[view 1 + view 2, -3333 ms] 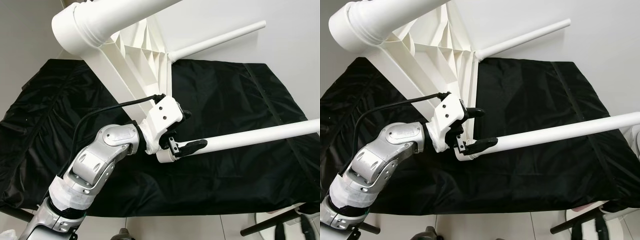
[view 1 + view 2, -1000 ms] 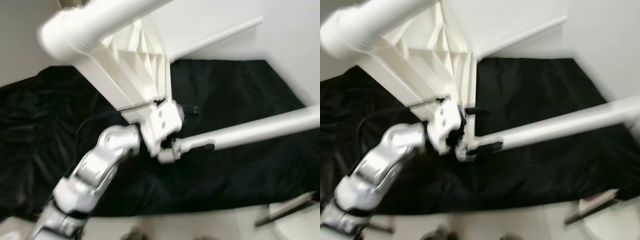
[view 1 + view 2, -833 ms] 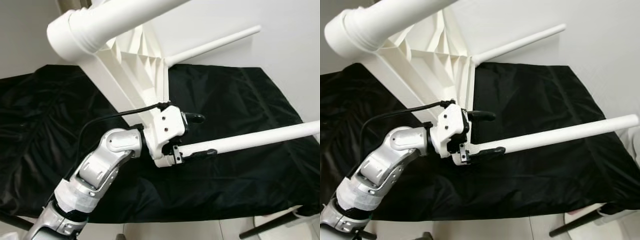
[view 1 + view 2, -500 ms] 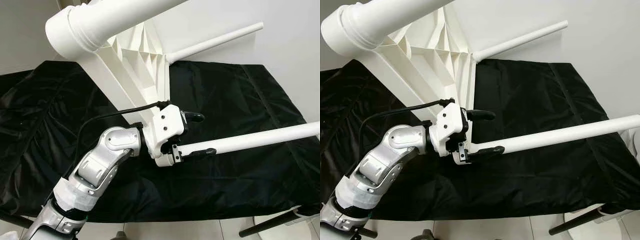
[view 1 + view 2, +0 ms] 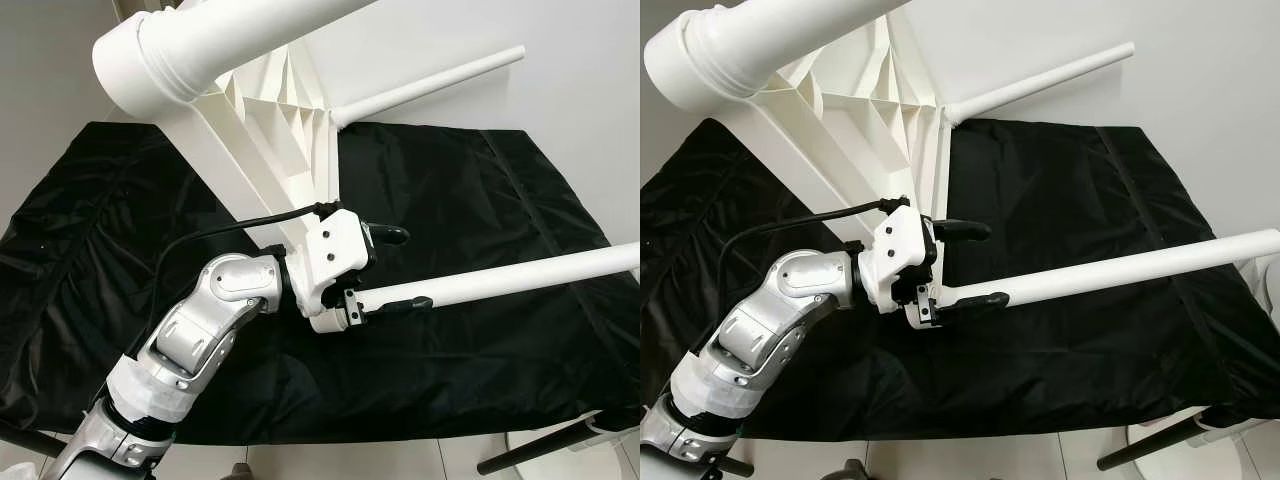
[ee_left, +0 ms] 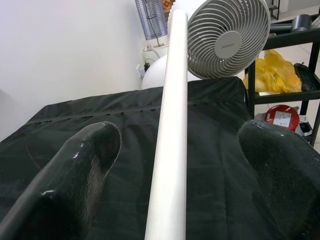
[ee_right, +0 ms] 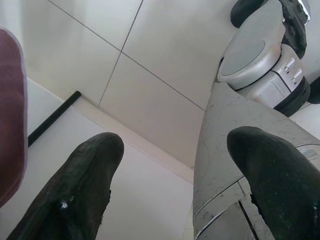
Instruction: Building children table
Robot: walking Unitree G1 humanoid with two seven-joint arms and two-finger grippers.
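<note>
White table leg (image 5: 500, 283) between spread left gripper (image 5: 392, 268) fingers, above black cloth (image 5: 470, 200), cloth edges well apart

My left end effector (image 5: 385, 268) now sits with its upper finger (image 5: 388, 235) lifted clear of the leg (image 5: 520, 277); 3.3 s ago the fingers were spread about as wide. The lower finger (image 5: 405, 304) reaches further along the leg than it did then.

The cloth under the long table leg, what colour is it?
Black cloth; the table leg is white. Clearest in the left eye view.
</note>
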